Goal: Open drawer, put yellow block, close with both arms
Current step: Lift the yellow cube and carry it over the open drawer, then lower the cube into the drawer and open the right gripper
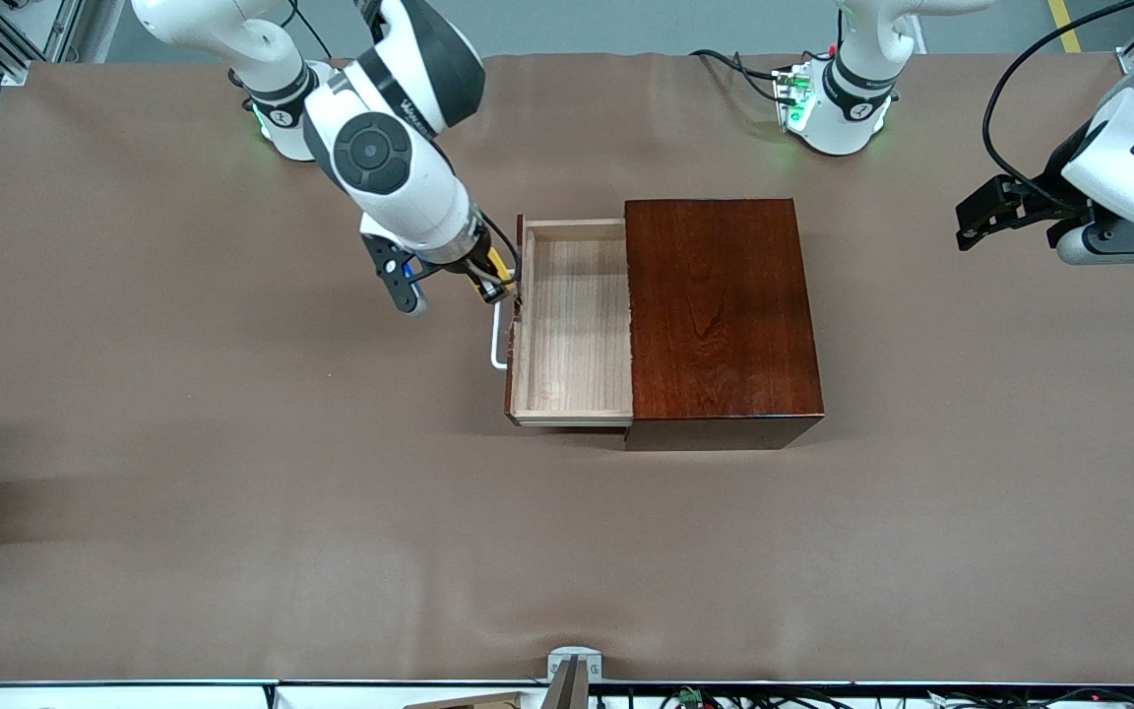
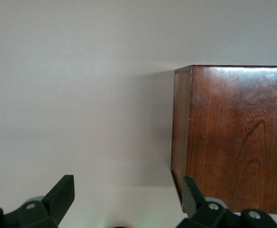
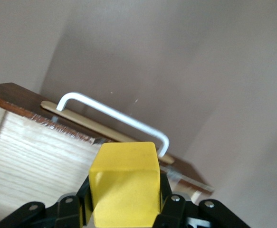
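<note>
Right gripper [image 3: 124, 209] gripping yellow block [image 3: 124, 183] above drawer [image 1: 572, 325] front edge, handle [image 3: 114, 116] just below; left gripper [image 2: 128, 199] waiting wide open beside box [image 2: 238, 137].

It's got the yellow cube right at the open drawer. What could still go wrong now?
The right pincer holds the block over the drawer front, by the handle, not clearly over the tray. Released here, it might hit the front edge and fall onto the table. Lowering could also knock the pincer against the handle. The left pincer waits open, beside the box.
</note>
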